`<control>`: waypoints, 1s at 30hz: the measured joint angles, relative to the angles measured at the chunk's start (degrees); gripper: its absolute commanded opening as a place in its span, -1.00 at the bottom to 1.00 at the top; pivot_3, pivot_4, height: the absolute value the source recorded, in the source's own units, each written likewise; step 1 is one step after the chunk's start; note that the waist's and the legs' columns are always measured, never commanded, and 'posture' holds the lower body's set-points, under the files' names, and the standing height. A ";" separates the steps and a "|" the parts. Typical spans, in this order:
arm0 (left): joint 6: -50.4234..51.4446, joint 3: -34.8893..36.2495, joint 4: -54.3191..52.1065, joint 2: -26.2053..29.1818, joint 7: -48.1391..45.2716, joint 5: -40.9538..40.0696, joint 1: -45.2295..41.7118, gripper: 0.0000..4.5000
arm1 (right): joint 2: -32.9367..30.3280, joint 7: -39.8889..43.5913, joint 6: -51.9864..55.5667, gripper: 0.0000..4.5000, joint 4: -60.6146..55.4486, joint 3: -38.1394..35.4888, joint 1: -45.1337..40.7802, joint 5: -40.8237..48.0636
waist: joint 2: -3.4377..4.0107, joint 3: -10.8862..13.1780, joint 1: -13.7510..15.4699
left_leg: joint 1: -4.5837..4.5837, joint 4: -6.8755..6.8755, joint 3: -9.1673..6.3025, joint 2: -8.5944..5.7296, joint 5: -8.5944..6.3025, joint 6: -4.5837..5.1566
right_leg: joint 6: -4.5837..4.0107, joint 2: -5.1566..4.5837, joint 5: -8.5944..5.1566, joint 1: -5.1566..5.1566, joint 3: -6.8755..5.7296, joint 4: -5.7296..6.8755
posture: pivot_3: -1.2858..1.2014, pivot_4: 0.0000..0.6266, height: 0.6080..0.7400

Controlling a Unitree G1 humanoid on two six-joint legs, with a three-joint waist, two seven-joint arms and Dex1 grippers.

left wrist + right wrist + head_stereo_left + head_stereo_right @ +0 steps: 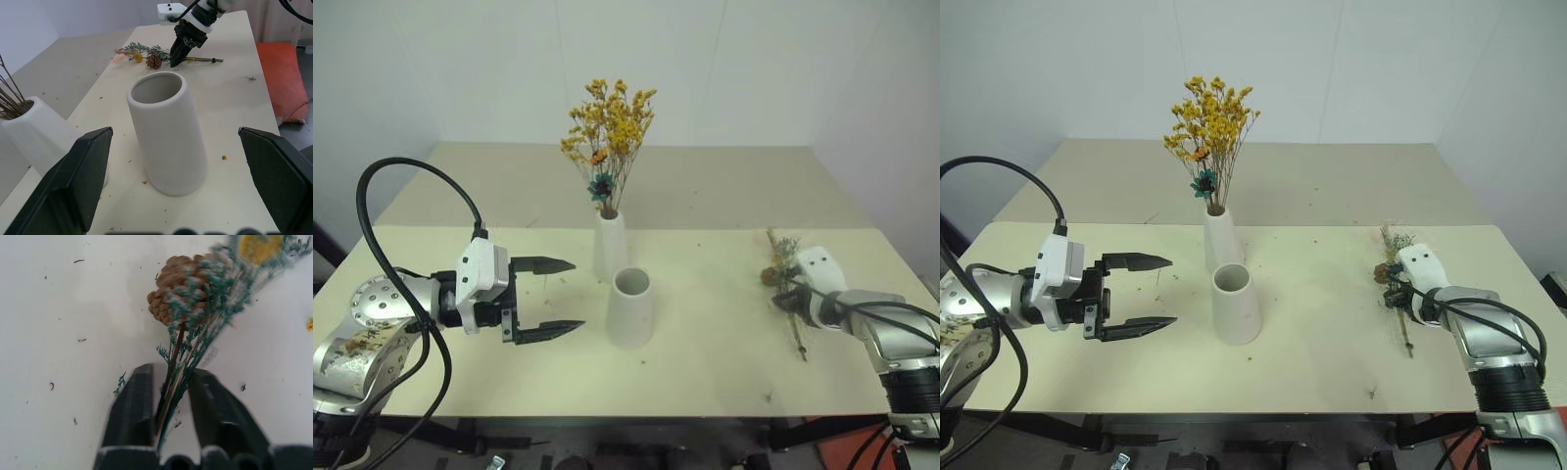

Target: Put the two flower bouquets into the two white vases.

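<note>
While gripping: right hand (171, 396) pinches the teal sprig's (205, 298) stems on the tabletop (705, 333).
Left hand (548, 299): fingers apart, empty.
Advice: lift stems upright, then aim for the wide vase (631, 306).

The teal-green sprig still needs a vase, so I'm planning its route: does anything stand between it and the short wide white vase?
Nothing visible does. The teal-green sprig with pine cone lies on bare cream tabletop, and the short wide white vase stands empty-mouthed.
</note>
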 measured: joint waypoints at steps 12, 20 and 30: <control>-1.24 0.01 1.59 -1.10 0.70 0.96 0.29 1.00 | 7.46 -11.58 -11.52 -0.99 -5.83 -5.21 0.15 -2.90 | 0.01 0.00 -0.23 | -0.03 0.00 0.01 0.02 0.00 0.00 | 0.00 0.03 0.00 -0.10 0.04 0.06 | 0.03 -0.52 1.00; -1.73 0.92 4.31 -1.77 -0.06 0.94 -0.35 1.00 | 20.77 -8.79 -27.82 -0.99 -23.95 -22.17 4.18 17.40 | 0.00 0.00 0.44 | 0.00 0.03 -0.06 0.00 0.00 0.00 | 0.06 -0.04 0.04 0.08 -0.03 0.00 | 0.03 -0.52 1.00; -2.60 0.88 8.04 -3.73 -1.64 0.53 -1.14 1.00 | 31.83 -5.34 -29.30 -0.99 -32.06 -17.75 1.89 42.13 | 0.05 -0.02 -0.82 | 0.09 0.03 -0.05 0.07 0.00 0.00 | 0.03 0.06 0.04 0.02 0.00 0.11 | 0.03 -0.52 1.00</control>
